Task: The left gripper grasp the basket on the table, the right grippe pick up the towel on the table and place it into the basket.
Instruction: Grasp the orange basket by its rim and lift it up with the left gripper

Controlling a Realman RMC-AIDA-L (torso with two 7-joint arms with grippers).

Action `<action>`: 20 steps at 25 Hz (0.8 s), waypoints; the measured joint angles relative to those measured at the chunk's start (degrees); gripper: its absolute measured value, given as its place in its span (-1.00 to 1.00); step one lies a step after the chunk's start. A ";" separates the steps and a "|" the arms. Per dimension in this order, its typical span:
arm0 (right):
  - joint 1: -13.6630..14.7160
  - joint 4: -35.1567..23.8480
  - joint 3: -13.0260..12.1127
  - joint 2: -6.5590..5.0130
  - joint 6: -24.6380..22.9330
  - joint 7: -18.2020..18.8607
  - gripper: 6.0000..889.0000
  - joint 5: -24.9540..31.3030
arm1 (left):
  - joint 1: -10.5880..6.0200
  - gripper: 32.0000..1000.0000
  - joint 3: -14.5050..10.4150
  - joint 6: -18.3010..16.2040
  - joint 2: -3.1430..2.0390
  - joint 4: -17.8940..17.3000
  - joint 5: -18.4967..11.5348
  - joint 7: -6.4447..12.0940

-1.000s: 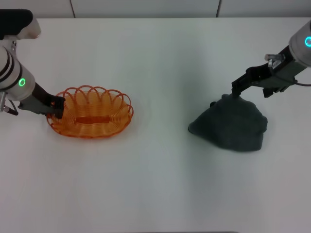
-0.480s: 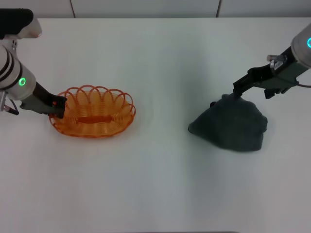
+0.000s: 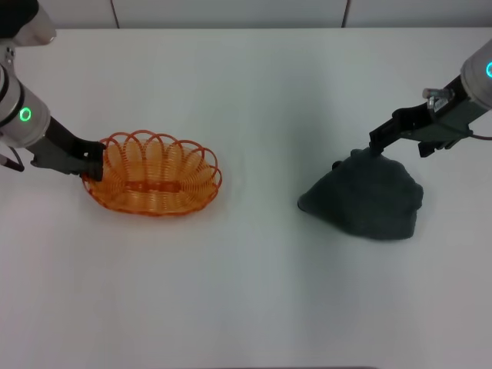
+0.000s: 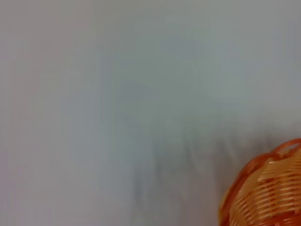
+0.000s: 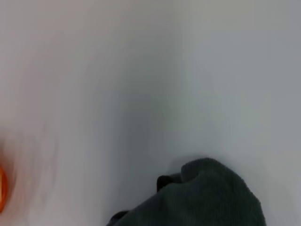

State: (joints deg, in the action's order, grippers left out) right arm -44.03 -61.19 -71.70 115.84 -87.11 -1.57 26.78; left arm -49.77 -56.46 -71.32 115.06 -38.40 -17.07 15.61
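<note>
The orange wire basket [image 3: 154,183] sits on the white table [image 3: 254,92] at the left. My left gripper [image 3: 91,160], on the arm with the green ring, is shut on the basket's left rim. The left wrist view shows only a piece of the basket [image 4: 263,193]. At the right lies the dark grey towel [image 3: 365,201], bunched into a heap with a raised peak. My right gripper [image 3: 374,146], on the arm with the blue ring, is open above that peak. Part of the towel [image 5: 207,197] also shows in the right wrist view.
A wide stretch of bare white table separates the basket from the towel. The table's far edge meets a wall [image 3: 231,11] along the top of the head view.
The left gripper has slid the basket a little to the right, toward the towel. The right gripper has hardly moved, and the towel keeps the same shape.
</note>
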 joint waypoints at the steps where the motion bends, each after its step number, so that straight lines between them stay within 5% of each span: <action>1: 0.00 0.04 0.20 -0.01 0.01 0.11 0.88 0.00 | 0.00 -0.79 0.18 -0.86 -0.02 -0.65 -0.36 0.10; 11: 0.15 0.78 0.78 0.00 0.11 0.42 0.88 0.03 | 0.74 -0.87 0.81 -7.83 -0.01 -7.99 -3.17 -0.39; 20: 0.62 0.82 1.28 0.00 0.11 0.72 0.88 0.03 | 0.97 -0.87 2.12 -14.80 1.07 -17.55 -3.45 -1.80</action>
State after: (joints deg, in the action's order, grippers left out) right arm -43.42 -60.37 -70.42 115.84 -87.00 -0.85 26.81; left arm -48.79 -54.34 -86.12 116.13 -55.95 -20.52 13.81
